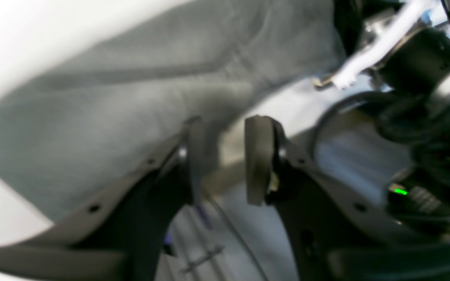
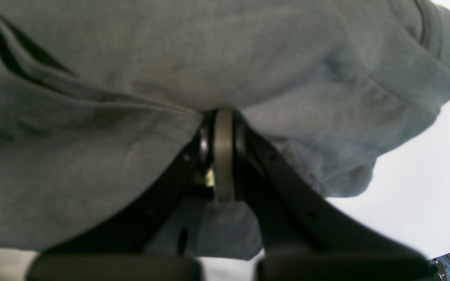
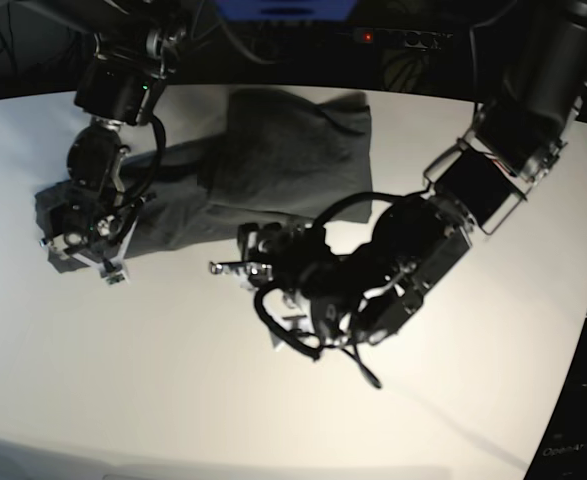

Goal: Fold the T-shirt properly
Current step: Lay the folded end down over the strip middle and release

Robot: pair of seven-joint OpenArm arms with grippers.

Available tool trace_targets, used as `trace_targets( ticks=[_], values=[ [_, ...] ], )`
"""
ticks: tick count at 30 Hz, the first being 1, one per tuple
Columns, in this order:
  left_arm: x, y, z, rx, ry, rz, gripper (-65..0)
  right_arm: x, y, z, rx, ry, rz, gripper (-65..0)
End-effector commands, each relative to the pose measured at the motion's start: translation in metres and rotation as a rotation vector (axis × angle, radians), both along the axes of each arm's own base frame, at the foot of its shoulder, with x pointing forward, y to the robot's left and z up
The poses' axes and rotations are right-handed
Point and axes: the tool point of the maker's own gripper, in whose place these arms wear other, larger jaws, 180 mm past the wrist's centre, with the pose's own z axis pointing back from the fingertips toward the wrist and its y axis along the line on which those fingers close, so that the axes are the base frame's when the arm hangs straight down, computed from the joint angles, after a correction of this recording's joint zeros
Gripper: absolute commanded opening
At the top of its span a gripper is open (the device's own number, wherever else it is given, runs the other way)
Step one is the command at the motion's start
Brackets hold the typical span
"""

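White worktop (image 3: 173,400) fills the room under both arms, with dark space behind it. On it lies the T-shirt (image 3: 273,160), dark grey and partly folded, with soft wrinkles. One end of the cloth is bunched up around the right gripper (image 2: 224,117), whose jaws are pressed together and pinch a fold of the T-shirt. The left gripper (image 1: 225,156) sits just beside the other edge of the shirt. Its jaws stand apart with nothing between them, and the cloth lies right behind one finger (image 1: 193,156).
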Motion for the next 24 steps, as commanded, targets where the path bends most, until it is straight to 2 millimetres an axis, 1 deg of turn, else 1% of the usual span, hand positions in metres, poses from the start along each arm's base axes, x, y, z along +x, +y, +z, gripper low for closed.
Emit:
trace_targets(
  ticks=[1, 5, 7, 10, 12, 15, 16, 19, 22, 24],
  values=[
    [0.002, -0.005, 0.008, 0.011, -0.031, -0.038, -47.0, -0.003, 0.029, -0.012, 0.112, -0.003, 0.029, -64.6],
    [0.002, 0.0, -0.009, 0.172, -0.145, -0.133, -47.0, -0.003, 0.029, -0.012, 0.112, -0.003, 0.029, -64.6],
    [0.005, 0.003, -0.012, 0.221, -0.199, -0.171, -47.0, -0.001, 0.029, -0.011, 0.112, -0.006, 0.03, -64.6],
    [0.015, 0.004, -0.007, 0.221, -0.283, -0.265, -47.0, -0.001, 0.028, -0.01, 0.109, -0.009, 0.03, -64.6],
    [0.026, 0.008, -0.002, 0.219, -0.323, -0.274, -47.0, -0.001, 0.027, -0.011, 0.108, -0.007, 0.03, -64.6],
    [0.034, 0.011, 0.0, 0.235, -0.382, -0.321, -46.8, 0.0, 0.027, -0.011, 0.109, -0.014, 0.031, -64.6],
    [0.037, 0.012, 0.001, 0.249, -0.414, -0.362, -46.8, 0.001, 0.027, -0.01, 0.111, -0.021, 0.033, -64.6],
    [0.058, 0.013, 0.011, 0.3, -0.571, -0.492, -46.8, 0.003, 0.028, -0.01, 0.113, -0.027, 0.034, -64.6],
    [0.071, 0.016, 0.016, 0.361, -0.686, -0.605, -46.8, 0.006, 0.028, -0.008, 0.112, -0.034, 0.034, -64.6],
    [0.075, 0.017, 0.017, 0.408, -0.734, -0.675, -46.8, 0.006, 0.028, -0.008, 0.112, -0.034, 0.036, -64.6]
  ],
)
